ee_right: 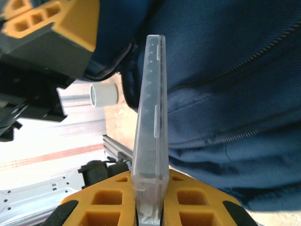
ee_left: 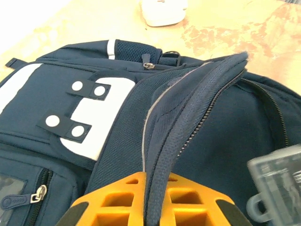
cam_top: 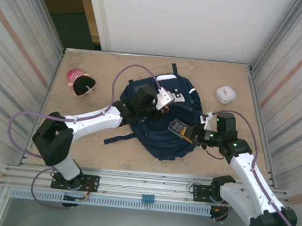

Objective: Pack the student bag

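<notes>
The student bag (cam_top: pixel 163 126), a large navy-blue fabric backpack with white patches and snap tabs, lies flat in the middle of the tan tabletop (cam_top: pixel 91 63), its dark straps trailing off its near-left edge toward the front rail. The left gripper (ee_left: pixel 153 190) is pinched narrow on the bag's zipper-edged flap, the fold of fabric rising between its orange fingers (ee_left: pixel 113 197) and standing up as a ridge above the front pocket. The right gripper (ee_right: pixel 150 193) is clamped on a flat clear plastic case (ee_right: pixel 151 117), held upright and edge-on over the right part of the bag, with the raised flap and the left gripper's orange finger close above it. From overhead the two grippers sit near each other over the bag's centre, the left (cam_top: pixel 161 107) on the far side and the right (cam_top: pixel 191 134) on the near side. Beyond the bag, a small white rounded-square box (cam_top: pixel 225 94) rests near the far-right corner, well apart from the bag's edge. A pink-and-black plush toy (cam_top: pixel 80 82) lies toward the far-left, apart from the bag and beside the left arm. Bare tabletop runs along the far edge behind the bag and across the near-left corner; ribbed metal walls (cam_top: pixel 15 66) close in both sides.
</notes>
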`<action>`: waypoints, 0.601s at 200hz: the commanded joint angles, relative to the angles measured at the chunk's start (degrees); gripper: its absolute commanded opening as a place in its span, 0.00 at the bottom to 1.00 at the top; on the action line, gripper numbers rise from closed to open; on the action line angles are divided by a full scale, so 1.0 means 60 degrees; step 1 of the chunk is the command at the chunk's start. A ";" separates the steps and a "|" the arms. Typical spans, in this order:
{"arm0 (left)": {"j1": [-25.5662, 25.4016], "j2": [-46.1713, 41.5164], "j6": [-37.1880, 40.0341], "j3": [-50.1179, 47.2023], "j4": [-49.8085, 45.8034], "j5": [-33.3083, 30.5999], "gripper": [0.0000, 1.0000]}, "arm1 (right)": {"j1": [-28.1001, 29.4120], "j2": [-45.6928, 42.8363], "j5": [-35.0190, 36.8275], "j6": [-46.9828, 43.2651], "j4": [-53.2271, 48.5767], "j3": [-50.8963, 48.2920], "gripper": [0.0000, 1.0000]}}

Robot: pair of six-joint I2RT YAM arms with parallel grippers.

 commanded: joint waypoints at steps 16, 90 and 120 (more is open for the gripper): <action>0.0147 -0.0762 -0.0217 0.0347 0.0871 0.0890 0.05 | 0.0647 0.1737 0.0436 0.1425 0.3263 0.0077 0.07; 0.0157 -0.1127 -0.0391 -0.0016 0.1209 0.0867 0.07 | 0.0511 0.4478 0.0305 0.1739 0.3515 0.1226 0.31; 0.0181 -0.1232 -0.0417 -0.0145 0.1272 0.0834 0.09 | -0.0291 0.4172 0.0667 0.1077 0.1922 0.1581 0.56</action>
